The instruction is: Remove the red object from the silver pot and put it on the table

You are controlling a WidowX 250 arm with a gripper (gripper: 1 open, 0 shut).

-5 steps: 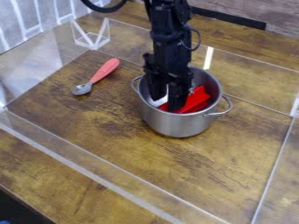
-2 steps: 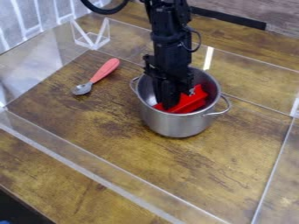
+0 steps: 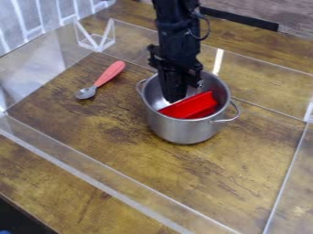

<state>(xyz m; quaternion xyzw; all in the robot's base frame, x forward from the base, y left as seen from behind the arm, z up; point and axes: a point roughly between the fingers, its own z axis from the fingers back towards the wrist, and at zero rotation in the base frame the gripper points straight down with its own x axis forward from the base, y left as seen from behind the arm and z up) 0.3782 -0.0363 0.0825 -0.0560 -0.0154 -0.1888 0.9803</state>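
The silver pot [image 3: 184, 131] stands on the table [image 3: 98, 155], right of centre. Inside it lies the red object [image 3: 196, 106], a flat bright red piece tilted across the pot's middle, its upper edge beside the fingers. My gripper [image 3: 178, 95] reaches straight down into the pot from above. Its dark fingers are together on the red piece's upper left edge. The arm hides the pot's far rim and the back of the red piece.
A metal spoon with a pinkish-red handle [image 3: 101, 79] lies on the wood left of the pot. Clear acrylic walls [image 3: 73, 160] edge the tabletop. A clear plastic stand [image 3: 95, 37] sits at the back left, outside the walls.
The fingers have closed inside the pot and risen slightly. The red piece has tipped flatter in about the same place, to the right of the fingers.
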